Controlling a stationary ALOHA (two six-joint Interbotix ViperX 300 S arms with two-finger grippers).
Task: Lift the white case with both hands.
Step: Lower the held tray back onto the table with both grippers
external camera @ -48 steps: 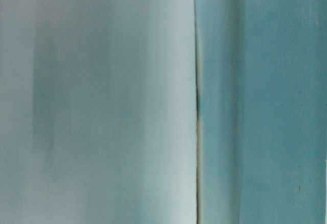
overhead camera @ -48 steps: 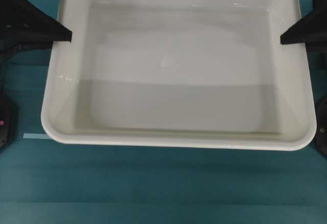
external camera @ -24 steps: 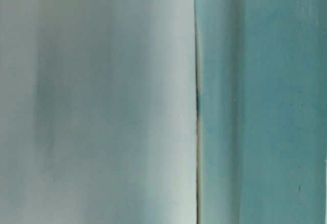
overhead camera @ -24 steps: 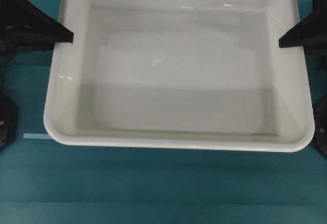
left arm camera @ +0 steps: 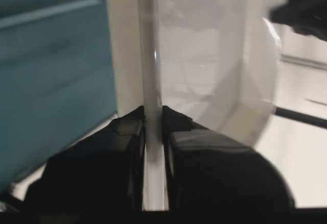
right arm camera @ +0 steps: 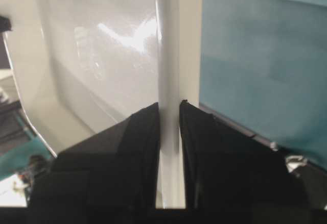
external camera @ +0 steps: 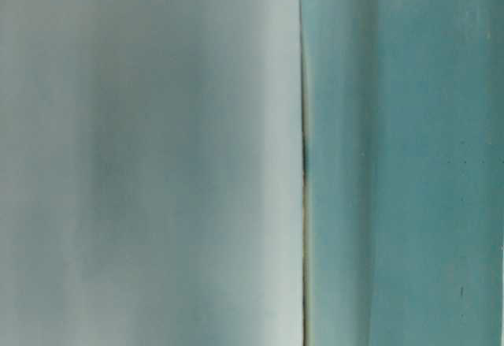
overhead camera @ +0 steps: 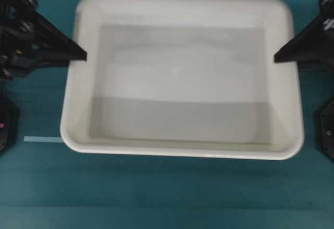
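Shrunk in overhead view, one white case (overhead camera: 182, 77) (two grippers (overhead camera: 83, 56) (overhead camera: 276, 58) clamped).

White case (overhead camera: 182, 83) between left tool (overhead camera: 83, 56) and right tool (overhead camera: 276, 58)

White case (right arm camera: 102, 45): glossy inner wall and raised rim are seen, the rim pinched between the two black jaws of the right gripper (right arm camera: 169, 113). Teal surface (right arm camera: 260, 55): seen beside the rim.

Even light; soft blur; table-level view defocused.
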